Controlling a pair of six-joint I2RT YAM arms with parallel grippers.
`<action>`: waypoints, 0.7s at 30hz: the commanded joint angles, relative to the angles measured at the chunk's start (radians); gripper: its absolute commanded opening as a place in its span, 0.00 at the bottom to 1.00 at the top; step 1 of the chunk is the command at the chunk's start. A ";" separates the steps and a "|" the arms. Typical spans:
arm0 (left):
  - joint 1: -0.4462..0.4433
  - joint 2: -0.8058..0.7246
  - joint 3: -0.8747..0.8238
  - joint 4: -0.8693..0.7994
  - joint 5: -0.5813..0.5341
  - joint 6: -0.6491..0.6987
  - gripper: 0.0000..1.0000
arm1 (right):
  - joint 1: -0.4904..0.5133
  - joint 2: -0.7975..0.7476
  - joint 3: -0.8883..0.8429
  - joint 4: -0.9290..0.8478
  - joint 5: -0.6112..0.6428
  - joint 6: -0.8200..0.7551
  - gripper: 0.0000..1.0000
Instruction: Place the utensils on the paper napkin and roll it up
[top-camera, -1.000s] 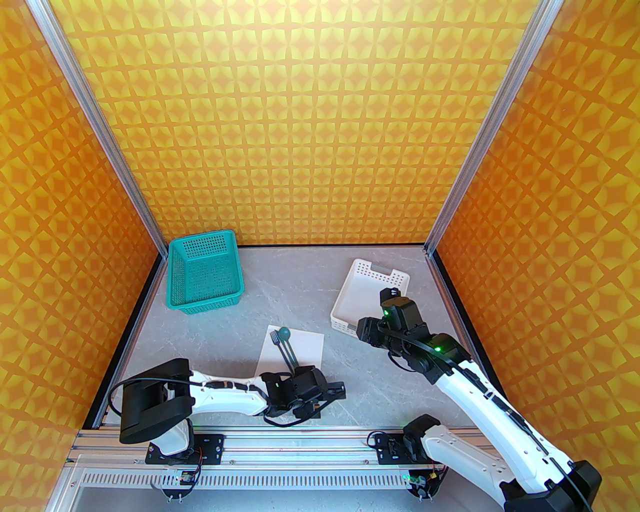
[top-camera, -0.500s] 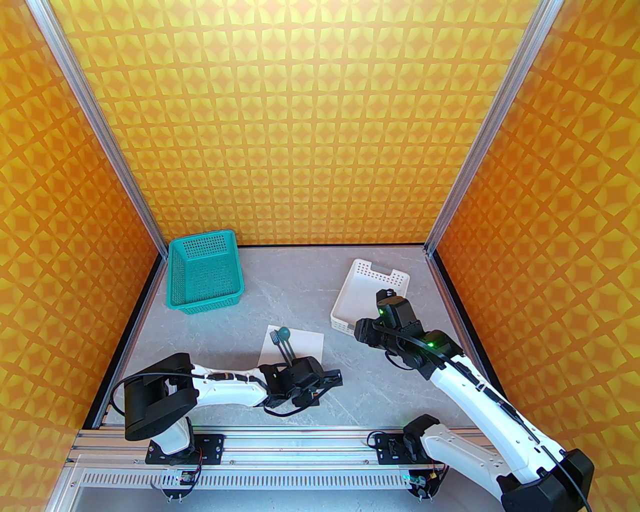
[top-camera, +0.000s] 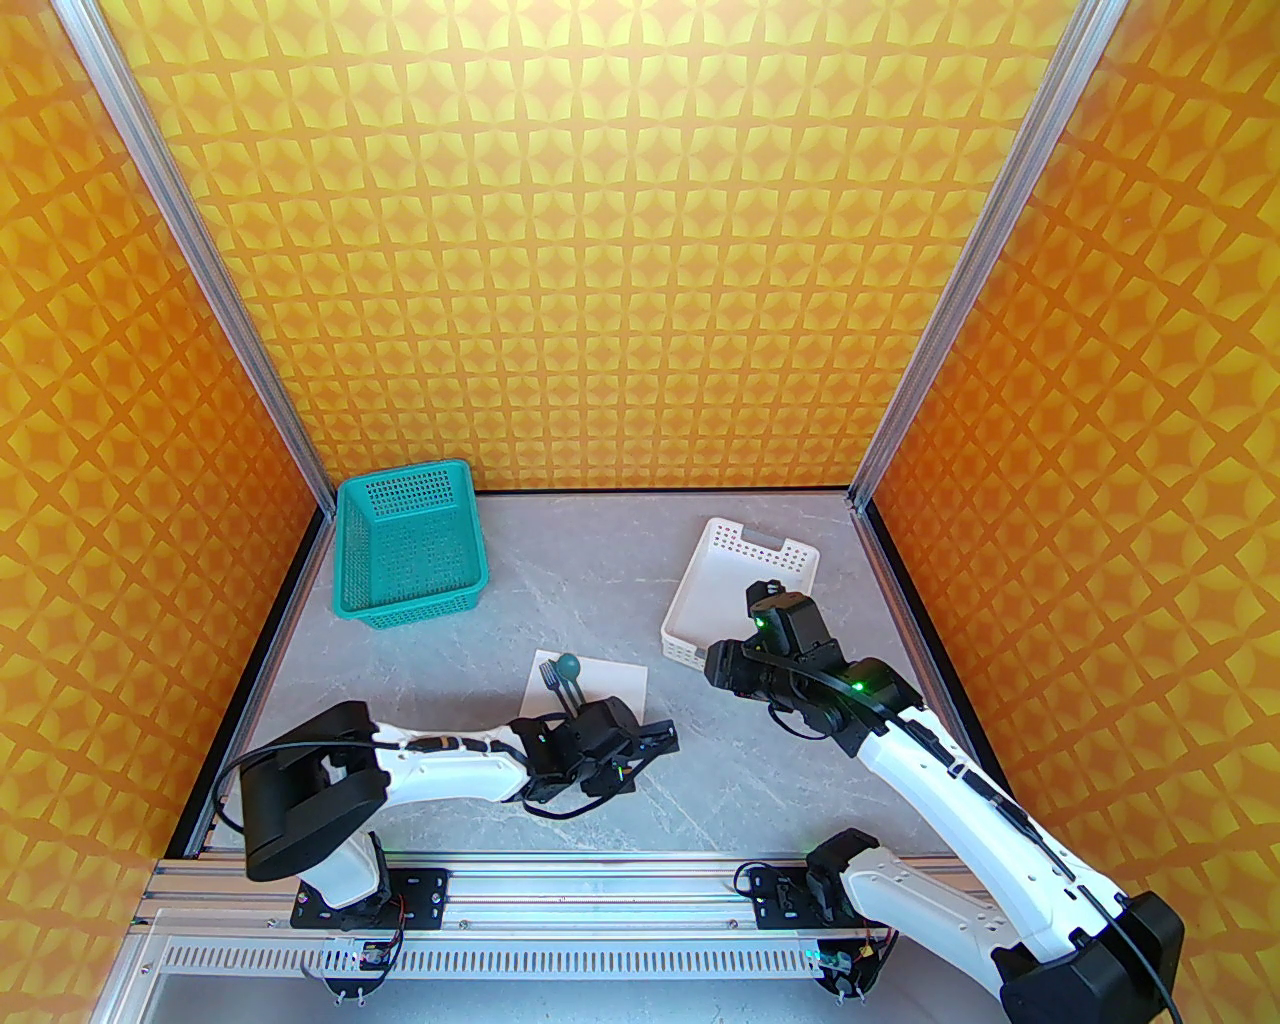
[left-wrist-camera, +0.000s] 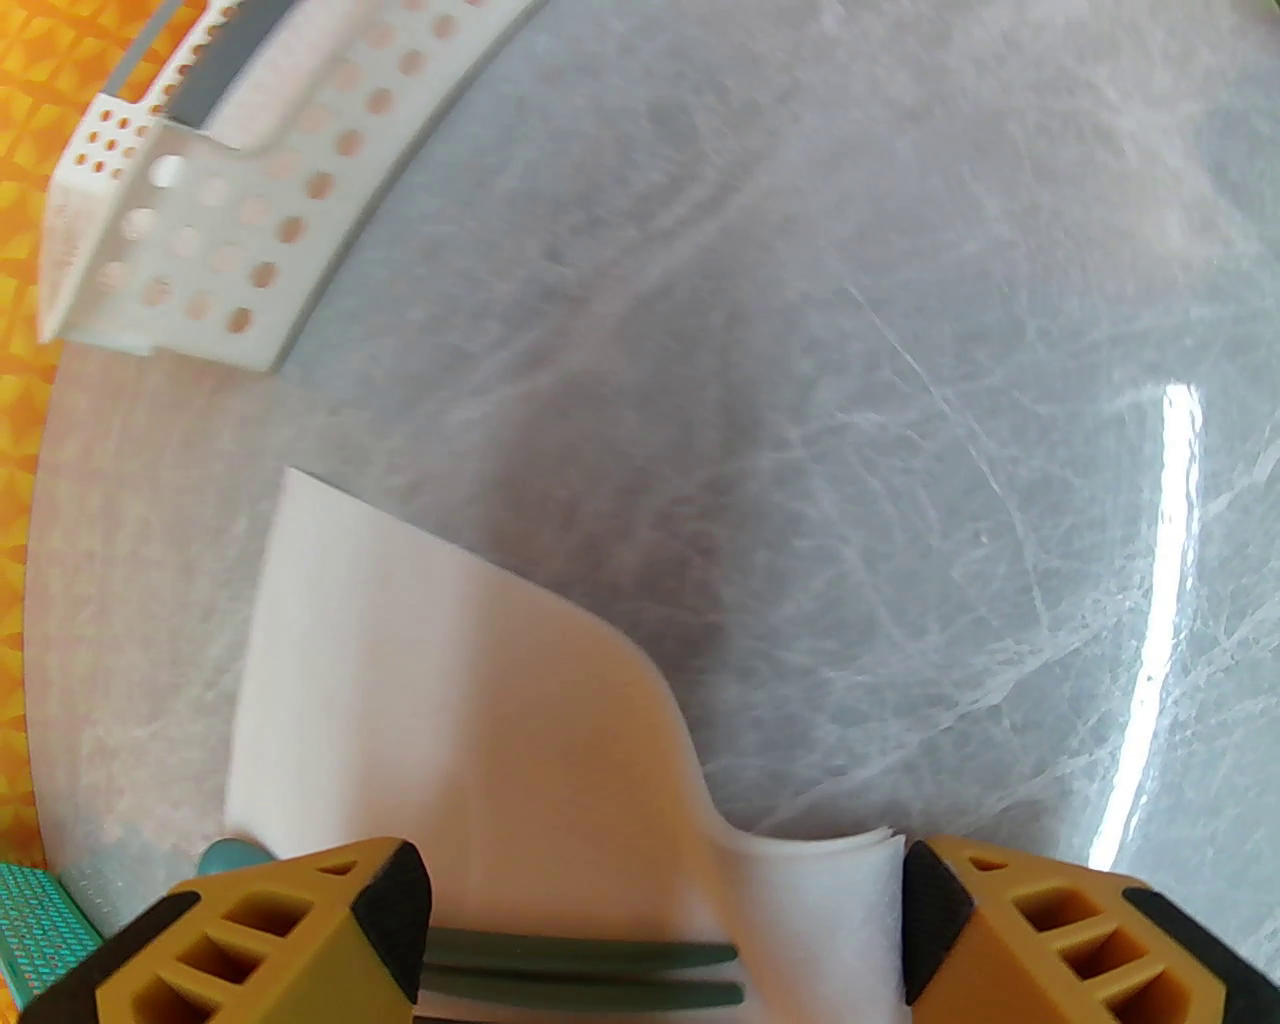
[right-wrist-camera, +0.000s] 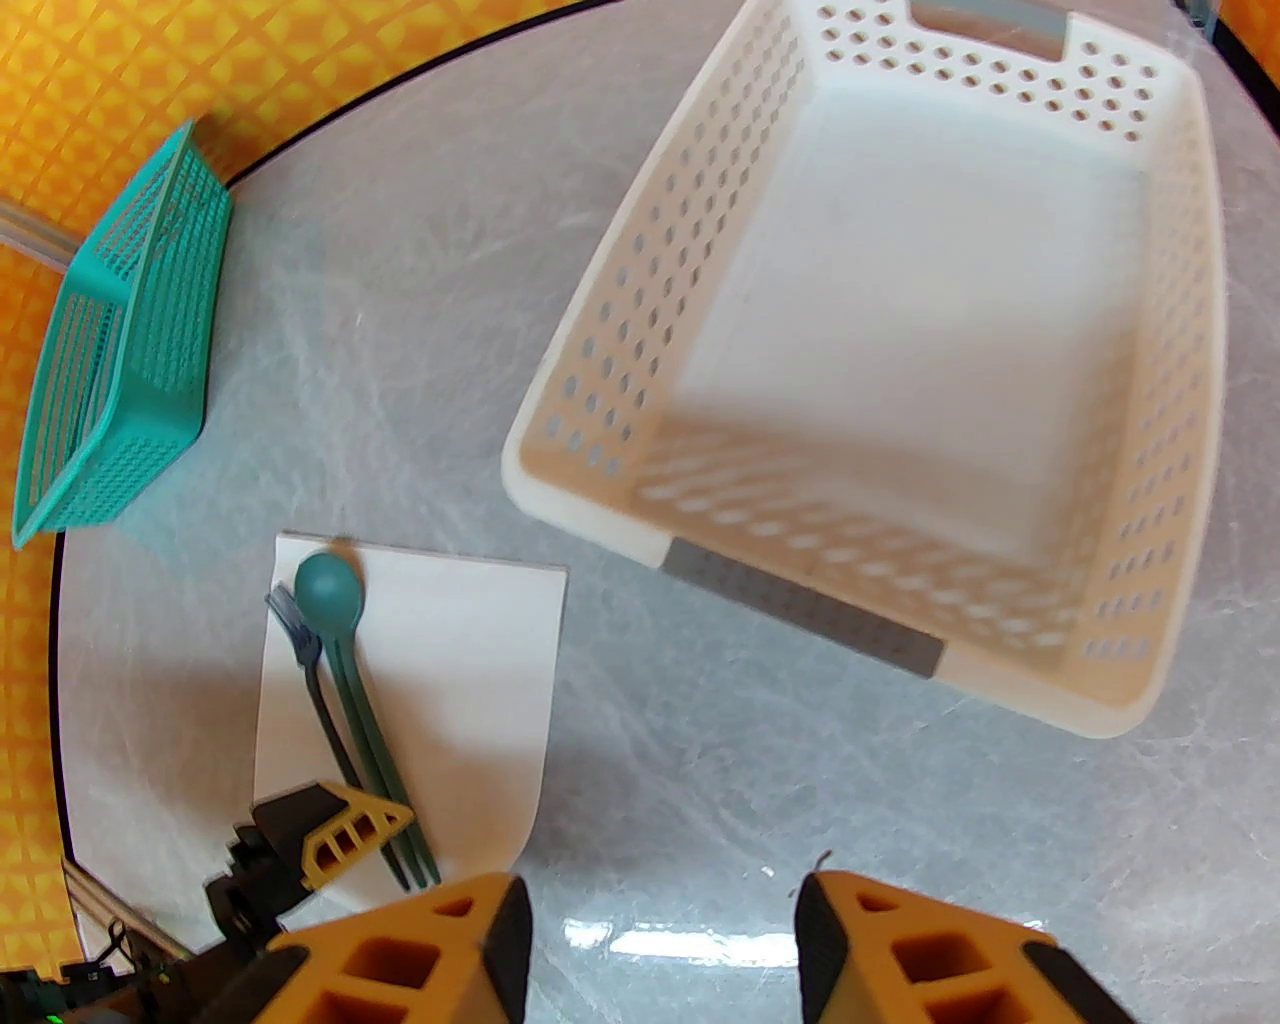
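Grey marbled bench (top-camera: 600, 570), enclosed by orange patterned walls, carries all items. On it the paper napkin (top-camera: 610, 690) lies at lower centre of the overhead frame. On its left part rest the utensils (right-wrist-camera: 345, 690), bunched side by side, heads toward the top of the frame and handles toward the bottom. Spoon bowl and fork tines are clear; the knife cannot be told apart. The placement step is judged done, rolling not yet begun.

At the napkin's lower edge the left gripper (left-wrist-camera: 665, 930) sits low, jaws wide, straddling the handle ends and gripping nothing. In the left wrist view the paper's edge curls up off the bench beside the right-hand fingertip at the bottom of the frame. This is judged to be the start of a lift for the roll. Thin paper may crease or slip, and the handles could shift if dragged.

Over bare bench, between the napkin and the white tray (top-camera: 685, 645), the right gripper (right-wrist-camera: 660, 930) hangs with jaws wide and empty, judged standing clear. At upper left of the bench stands the teal basket (top-camera: 420, 600), well apart and uninvolved.
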 joint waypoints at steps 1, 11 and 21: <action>0.026 -0.038 -0.028 0.028 -0.003 0.013 0.81 | -0.004 0.007 -0.023 0.012 -0.104 -0.028 0.48; 0.093 -0.071 -0.067 0.064 -0.002 0.026 0.81 | -0.003 0.004 -0.166 0.152 -0.335 0.022 0.33; 0.130 -0.072 -0.094 0.105 0.007 0.025 0.83 | 0.082 0.037 -0.343 0.396 -0.422 0.148 0.17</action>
